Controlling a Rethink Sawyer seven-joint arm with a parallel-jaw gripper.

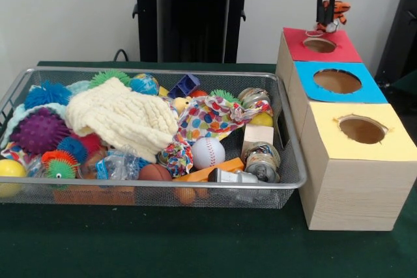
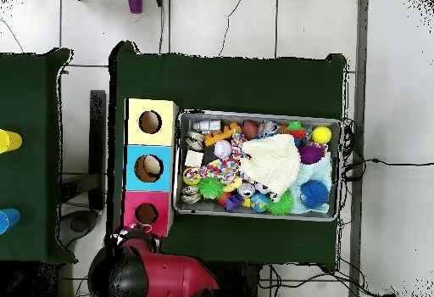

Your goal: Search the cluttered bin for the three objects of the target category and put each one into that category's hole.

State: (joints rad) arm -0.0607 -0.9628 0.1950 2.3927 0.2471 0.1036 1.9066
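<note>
The wire mesh bin (image 1: 150, 69) sits on the green table, full of toys; it also shows in the overhead view (image 2: 337, 168). The red-topped box's hole (image 1: 319, 45) is at the far end of the row of boxes, and in the overhead view (image 2: 146, 213) nearest the robot. My gripper (image 1: 328, 23) hangs just above that hole, shut on a small orange and black striped toy (image 1: 339, 10). In the overhead view the arm (image 2: 153, 272) covers the gripper and the toy.
A blue-topped box (image 1: 339, 81) and a yellow-topped box (image 1: 361, 129) stand in line with the red one. In the bin lie a cream knit cloth (image 1: 120, 118), a baseball (image 1: 208, 152), spiky balls (image 1: 39, 129), a spotted cloth (image 1: 212, 118) and jars (image 1: 262, 161).
</note>
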